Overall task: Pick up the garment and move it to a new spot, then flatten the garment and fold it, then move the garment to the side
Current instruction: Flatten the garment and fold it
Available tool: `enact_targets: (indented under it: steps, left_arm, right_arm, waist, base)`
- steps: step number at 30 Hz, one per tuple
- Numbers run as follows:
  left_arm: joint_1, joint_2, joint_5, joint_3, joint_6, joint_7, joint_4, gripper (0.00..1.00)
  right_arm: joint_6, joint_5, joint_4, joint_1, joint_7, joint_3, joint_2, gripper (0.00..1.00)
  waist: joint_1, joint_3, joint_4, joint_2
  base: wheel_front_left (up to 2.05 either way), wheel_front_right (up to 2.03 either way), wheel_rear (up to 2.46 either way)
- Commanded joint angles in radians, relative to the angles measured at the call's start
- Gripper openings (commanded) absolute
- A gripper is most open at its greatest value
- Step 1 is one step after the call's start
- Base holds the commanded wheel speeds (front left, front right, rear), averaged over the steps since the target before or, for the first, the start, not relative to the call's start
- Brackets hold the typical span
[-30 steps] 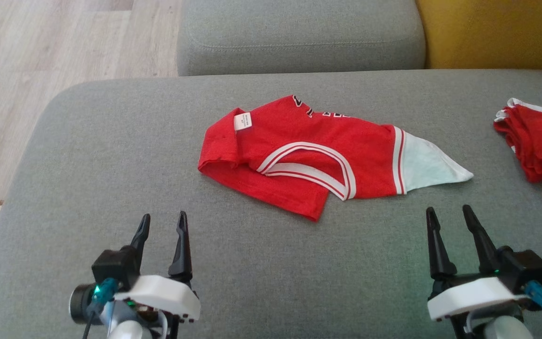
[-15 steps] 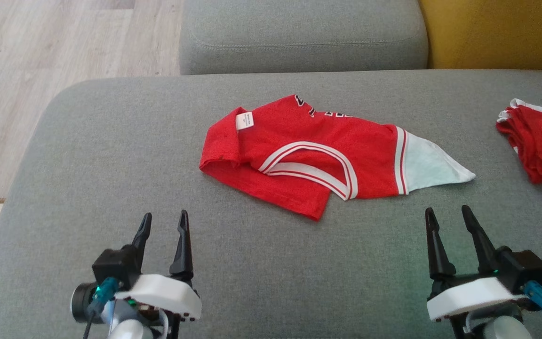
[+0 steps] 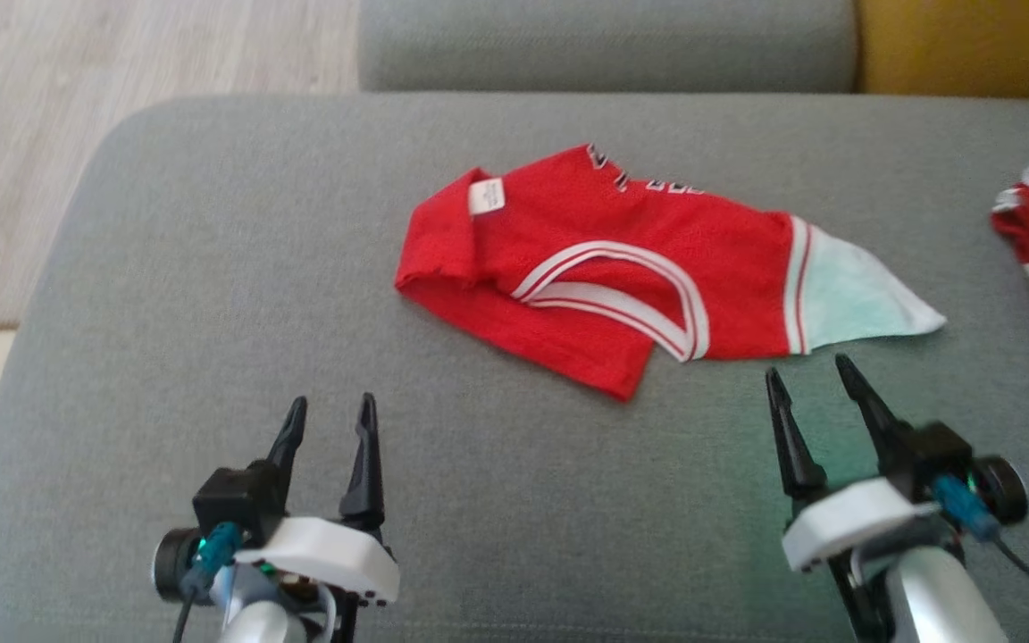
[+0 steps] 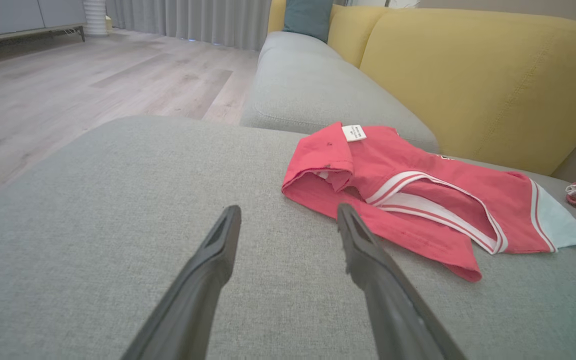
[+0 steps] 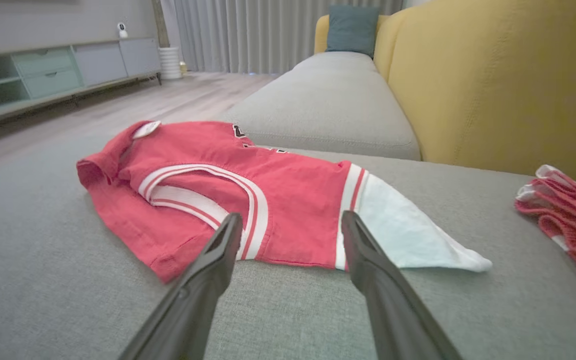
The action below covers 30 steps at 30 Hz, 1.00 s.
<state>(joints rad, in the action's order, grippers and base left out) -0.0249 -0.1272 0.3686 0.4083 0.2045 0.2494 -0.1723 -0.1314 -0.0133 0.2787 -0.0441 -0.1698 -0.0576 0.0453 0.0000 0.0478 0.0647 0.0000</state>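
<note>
First step, I reckon, the pickup: the garment (image 3: 604,268) lies crumpled at centre frame on the grey cushion (image 3: 211,313). My left gripper (image 3: 333,402), lower left, and right gripper (image 3: 808,366), lower right, stand spread and empty; next I must pinch its near edge

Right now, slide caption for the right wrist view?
Open right gripper poised before a rumpled red garment on the grey sofa cushion; a second red garment lies aside.

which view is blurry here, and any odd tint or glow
Head view: soft all over, the lettering on the garment smeared, a faint green glow on the cushion by the right gripper. Left wrist view: garment crisp, its red washed pinkish. Right wrist view: dimmer, colours muted.
</note>
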Motion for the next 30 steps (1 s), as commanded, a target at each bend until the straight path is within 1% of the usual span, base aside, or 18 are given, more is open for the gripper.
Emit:
enact_targets:
  steps: [1,6,10,14,18,19,20,21,22,26,30]
  left_arm:
    - [-0.056,0.005,-0.013,-0.032,-0.006,0.012,0.030,1.00]
    - [-0.083,0.026,-0.023,-0.031,-0.018,0.012,0.030,1.00]
    - [-0.094,0.041,-0.029,-0.038,-0.028,0.012,0.026,1.00]
    - [-0.096,0.053,-0.036,-0.047,-0.037,0.012,0.022,1.00]
    - [-0.091,0.061,-0.043,-0.056,-0.045,0.012,0.020,1.00]
    - [-0.089,0.063,-0.045,-0.058,-0.046,0.012,0.019,1.00]
    - [-0.087,0.064,-0.047,-0.060,-0.048,0.012,0.018,1.00]
    - [-0.085,0.065,-0.048,-0.062,-0.049,0.012,0.018,1.00]
    - [-0.083,0.067,-0.050,-0.064,-0.050,0.012,0.017,1.00]
    - [-0.075,0.069,-0.054,-0.069,-0.053,0.012,0.017,1.00]
    - [-0.067,0.072,-0.057,-0.073,-0.056,0.012,0.019,1.00]
  right_arm:
    - [0.001,0.034,0.007,-0.084,0.009,-0.026,0.005,1.00]
    - [0.001,0.124,0.153,-0.186,0.024,-0.012,0.005,1.00]
    - [0.001,0.179,0.277,-0.251,0.022,0.014,0.016,1.00]
    - [0.001,0.228,0.375,-0.299,0.012,0.058,0.030,1.00]
    - [0.001,0.283,0.443,-0.329,0.006,0.105,0.034,0.99]
    - [0.001,0.292,0.452,-0.336,0.001,0.115,0.033,0.56]
    - [0.001,0.300,0.458,-0.343,-0.007,0.125,0.032,0.37]
    - [0.001,0.306,0.461,-0.349,-0.015,0.135,0.030,0.07]
    - [0.001,0.311,0.462,-0.355,-0.021,0.144,0.028,0.00]
    - [0.001,0.318,0.441,-0.383,-0.043,0.164,0.024,0.00]
    - [0.001,0.301,0.367,-0.434,-0.056,0.163,0.020,0.00]
  waist:
    - [0.0000,0.047,0.039,0.0000]
    - [0.0000,0.115,0.104,0.0000]
    - [0.0000,0.148,0.151,0.0000]
    - [0.0000,0.161,0.186,0.0000]
    - [0.0000,0.158,0.204,0.0000]
    - [0.0000,0.156,0.206,0.0000]
    - [0.0000,0.154,0.207,0.0000]
    - [0.0000,0.151,0.207,0.0000]
    - [0.0000,0.148,0.207,0.0000]
    - [0.0000,0.141,0.204,0.0000]
    - [0.0000,0.135,0.196,0.0000]
  base:
    - [0.00,0.00,0.00]
    - [0.00,0.00,0.00]
    - [0.00,0.00,0.00]
    - [0.00,0.00,0.00]
    - [0.00,0.00,0.00]
    - [0.00,0.00,0.00]
    - [0.00,0.00,0.00]
    - [0.00,0.00,0.00]
    - [0.00,0.00,0.00]
    - [0.00,0.00,0.00]
    - [0.00,0.00,0.00]
